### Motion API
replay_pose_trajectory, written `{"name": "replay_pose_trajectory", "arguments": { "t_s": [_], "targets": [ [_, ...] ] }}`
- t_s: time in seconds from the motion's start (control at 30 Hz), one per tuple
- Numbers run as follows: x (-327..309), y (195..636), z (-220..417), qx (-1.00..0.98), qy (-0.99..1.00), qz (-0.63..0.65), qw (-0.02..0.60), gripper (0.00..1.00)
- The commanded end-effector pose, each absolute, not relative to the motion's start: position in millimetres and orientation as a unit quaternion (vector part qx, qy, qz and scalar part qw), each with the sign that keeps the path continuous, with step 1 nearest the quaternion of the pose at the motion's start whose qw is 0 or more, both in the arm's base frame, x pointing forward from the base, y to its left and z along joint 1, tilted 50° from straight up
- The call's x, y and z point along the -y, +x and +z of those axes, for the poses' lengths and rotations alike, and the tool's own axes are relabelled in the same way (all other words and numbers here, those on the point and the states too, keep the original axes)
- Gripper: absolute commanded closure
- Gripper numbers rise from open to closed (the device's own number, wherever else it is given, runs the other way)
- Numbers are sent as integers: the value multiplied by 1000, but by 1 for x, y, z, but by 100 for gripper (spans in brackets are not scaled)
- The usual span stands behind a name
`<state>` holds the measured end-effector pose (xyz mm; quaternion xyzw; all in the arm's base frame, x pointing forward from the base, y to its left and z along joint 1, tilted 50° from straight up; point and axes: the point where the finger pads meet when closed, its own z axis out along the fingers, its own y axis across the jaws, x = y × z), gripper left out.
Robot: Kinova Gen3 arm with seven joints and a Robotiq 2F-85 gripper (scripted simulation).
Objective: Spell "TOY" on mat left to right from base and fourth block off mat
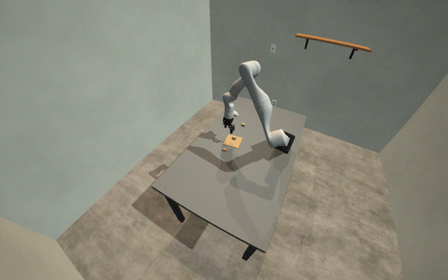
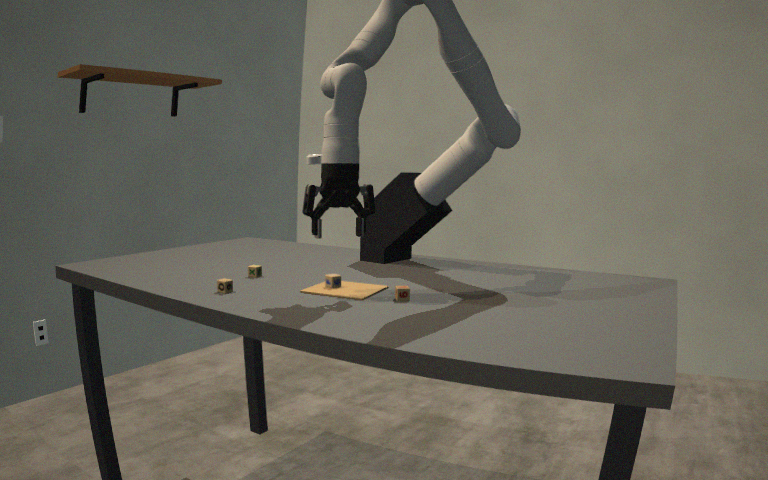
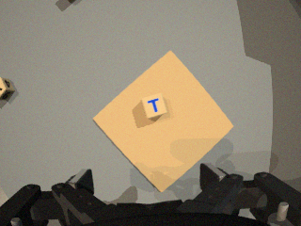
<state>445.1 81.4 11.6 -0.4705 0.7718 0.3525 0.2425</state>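
- Looking from the top view, the pincer (image 1: 228, 126) hangs above the grey surface (image 1: 211, 204) beside the mat (image 1: 235, 142).
- Exterior: pincer fingers spread apart, holding nothing; three blocks lie off the mat.
- Wrist: the T block (image 3: 153, 105) sits on the mat, near its middle.

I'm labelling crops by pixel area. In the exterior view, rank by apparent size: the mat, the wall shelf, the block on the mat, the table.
1. Table
2. Wall shelf
3. Mat
4. Block on the mat

The shelf hangs farther back, so only its apparent size is ranked.
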Motion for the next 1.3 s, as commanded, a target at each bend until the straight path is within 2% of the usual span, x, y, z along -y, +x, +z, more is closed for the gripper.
{"name": "replay_pose_trajectory", "arguments": {
  "t_s": [0.0, 1.27],
  "targets": [
    [-81, 446, 12, -772, -470, 352, 243, 0],
    [-71, 481, 0, -770, -468, 356, 250, 0]
  ]
}}
